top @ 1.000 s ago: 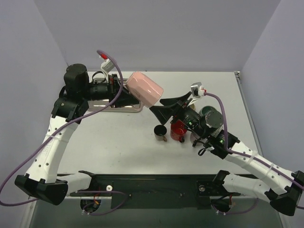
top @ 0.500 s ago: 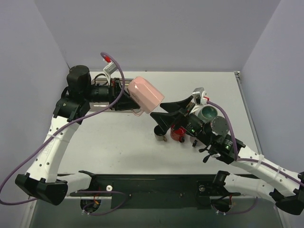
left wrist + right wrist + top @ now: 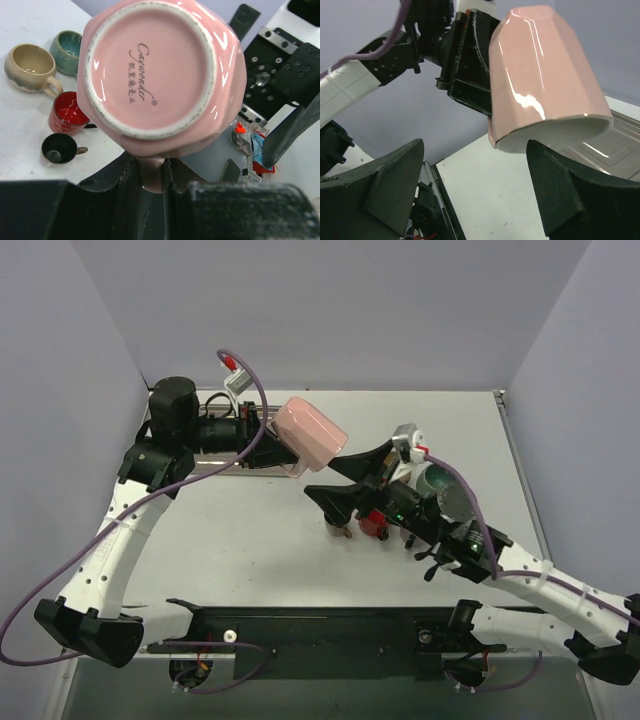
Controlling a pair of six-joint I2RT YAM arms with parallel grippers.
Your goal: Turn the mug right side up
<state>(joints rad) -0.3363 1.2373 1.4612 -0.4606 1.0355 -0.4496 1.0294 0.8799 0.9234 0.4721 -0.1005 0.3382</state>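
Pink mug (image 3: 311,431) is up in the air, clear of the tabletop (image 3: 240,530), hanging above and to the far left of the red cup (image 3: 376,522) in the overhead view. The left claw (image 3: 150,174) has it: the black fingers are pinched narrow on a pink stub under the body, which looks like the handle, though most of it is hidden.

The mug is tilted. Its base faces straight back into the left wrist camera, and its open mouth points down and away toward the right claw (image 3: 345,478). There's writing on that base: a cursive brand word that reads something like "Cayavender", a row of small Chinese characters under it, and a tiny ® mark. I can't swear to the spelling.

The right claw is spread wide, holding nothing. It sits high above the red cup, with the mug's rim between and beyond its two dark fingers in its own camera.

Down on the tabletop, the little black cup (image 3: 59,149) stands just beside the red cup. The beige mug (image 3: 31,67) and the teal cup (image 3: 67,45) are close on the red cup's other side. All four are upright, mouths up.
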